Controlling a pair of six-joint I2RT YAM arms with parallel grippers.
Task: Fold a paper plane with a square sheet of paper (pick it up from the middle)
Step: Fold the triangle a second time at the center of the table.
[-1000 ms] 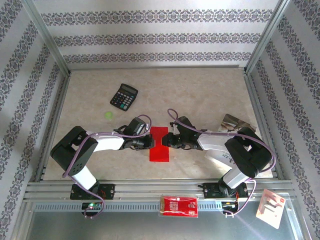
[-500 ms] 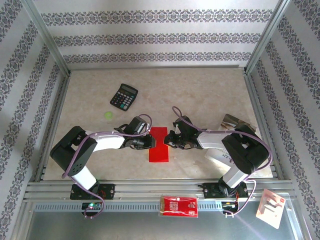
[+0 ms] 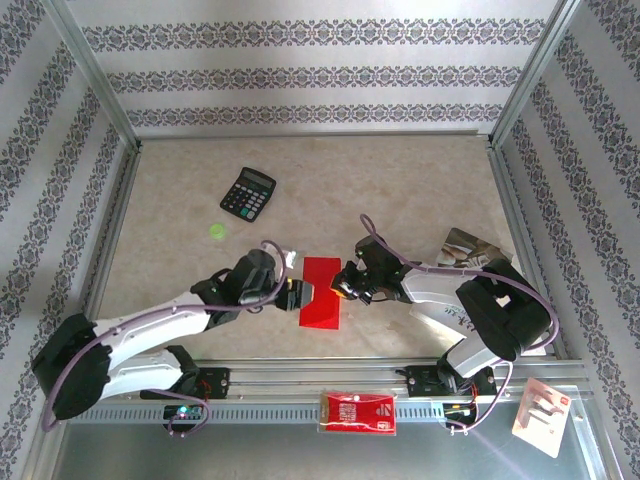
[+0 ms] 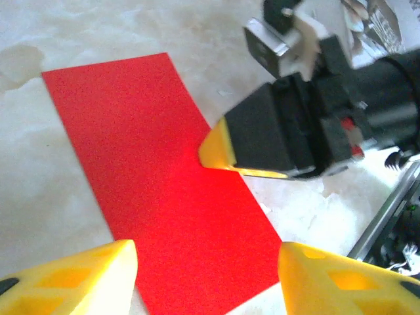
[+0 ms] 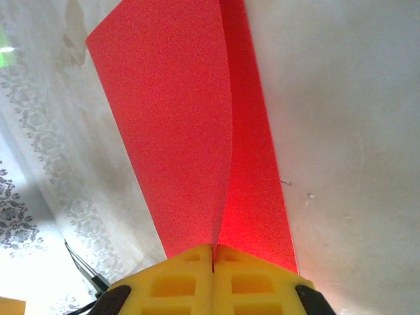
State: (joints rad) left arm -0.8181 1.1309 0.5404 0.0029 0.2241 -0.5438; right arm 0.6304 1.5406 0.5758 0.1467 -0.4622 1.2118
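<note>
Overhead, the square sheet of paper [image 3: 320, 292], doubled into a narrow oblong, lies on the table [image 3: 400, 190] between the two arms. Its long axis runs away from the near edge. The left jaws stand at its left long edge and the right jaws at its right long edge, both about midway along.

From the left wrist, the sheet [image 4: 157, 177] stretches away ahead. The left fingertips [image 4: 98, 275] are spread wide to either side of its near part and hold nothing. Opposite them, the right arm's yellow fingertip [image 4: 216, 149] meets the far long edge.

From the right wrist, the right jaws are pressed together on that edge, pinching the sheet [image 5: 164, 125]. Its upper layer bows up off the lower one. The coming move probably belongs to the left arm, since the right one already has the paper. The layer would carry across the short way, toward the left long edge.
</note>
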